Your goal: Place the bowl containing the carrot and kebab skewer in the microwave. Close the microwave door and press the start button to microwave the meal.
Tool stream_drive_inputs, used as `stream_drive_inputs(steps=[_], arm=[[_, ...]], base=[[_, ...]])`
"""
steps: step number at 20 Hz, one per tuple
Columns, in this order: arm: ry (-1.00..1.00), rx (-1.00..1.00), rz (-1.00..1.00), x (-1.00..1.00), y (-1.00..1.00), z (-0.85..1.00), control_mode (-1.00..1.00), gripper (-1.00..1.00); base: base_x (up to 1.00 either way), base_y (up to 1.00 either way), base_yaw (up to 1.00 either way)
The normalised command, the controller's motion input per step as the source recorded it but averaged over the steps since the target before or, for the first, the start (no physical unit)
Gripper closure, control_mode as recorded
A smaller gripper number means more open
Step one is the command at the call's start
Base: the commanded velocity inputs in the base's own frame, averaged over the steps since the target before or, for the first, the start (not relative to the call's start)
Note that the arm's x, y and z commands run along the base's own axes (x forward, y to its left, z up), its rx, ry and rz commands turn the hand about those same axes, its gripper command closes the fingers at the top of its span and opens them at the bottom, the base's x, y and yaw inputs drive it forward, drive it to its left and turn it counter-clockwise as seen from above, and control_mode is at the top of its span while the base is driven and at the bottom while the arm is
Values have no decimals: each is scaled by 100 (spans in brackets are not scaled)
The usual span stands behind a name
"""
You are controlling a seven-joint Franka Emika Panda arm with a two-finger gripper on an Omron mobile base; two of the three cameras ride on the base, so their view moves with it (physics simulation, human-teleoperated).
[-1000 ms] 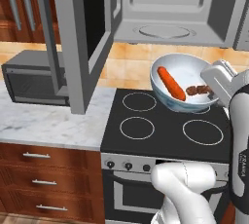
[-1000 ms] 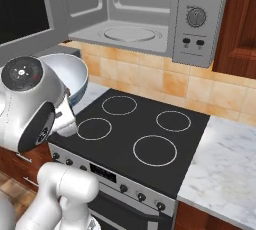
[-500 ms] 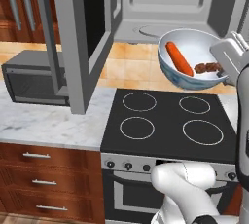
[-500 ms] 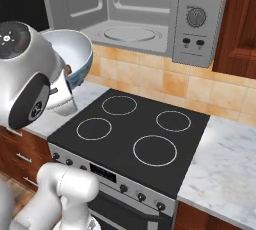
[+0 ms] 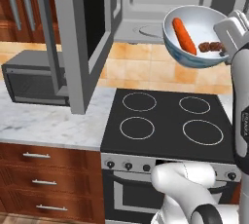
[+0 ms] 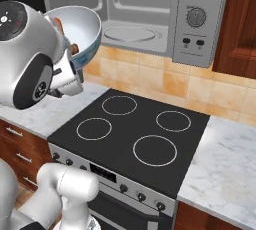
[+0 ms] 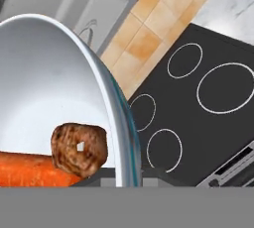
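The hand (image 5: pixel 227 47), clenched on the rim of the bowl (image 5: pixel 194 35), holds it tilted in the air above the stove with the carrot (image 5: pixel 184 35) inside, and the open microwave (image 5: pixel 146 9) cavity lies behind and slightly left.

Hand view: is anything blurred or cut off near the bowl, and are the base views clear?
Hand view: the bowl looms large and its rim is cropped; the kebab skewer and carrot stay sharp. Left base view: evenly lit, no glare, bowl crisp before the microwave. Right base view: the arm hides part of the bowl.
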Motion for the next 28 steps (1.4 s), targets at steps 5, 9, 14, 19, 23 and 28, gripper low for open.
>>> stream_drive_inputs(steps=[5, 9, 14, 19, 23, 28], arm=[[-12, 0, -10, 43, -7, 16, -100, 100], [-7, 0, -7, 46, -1, 7, -100, 100], [1, 0, -4, 53, 0, 2, -100, 100], [3, 0, -3, 63, -7, 0, -100, 100], [6, 3, -2, 62, -19, 1, -100, 100], [7, 7, -3, 50, -21, 6, -100, 100]], base=[[0, 0, 0], [0, 0, 0], [0, 0, 0], [0, 0, 0], [0, 0, 0], [0, 0, 0]])
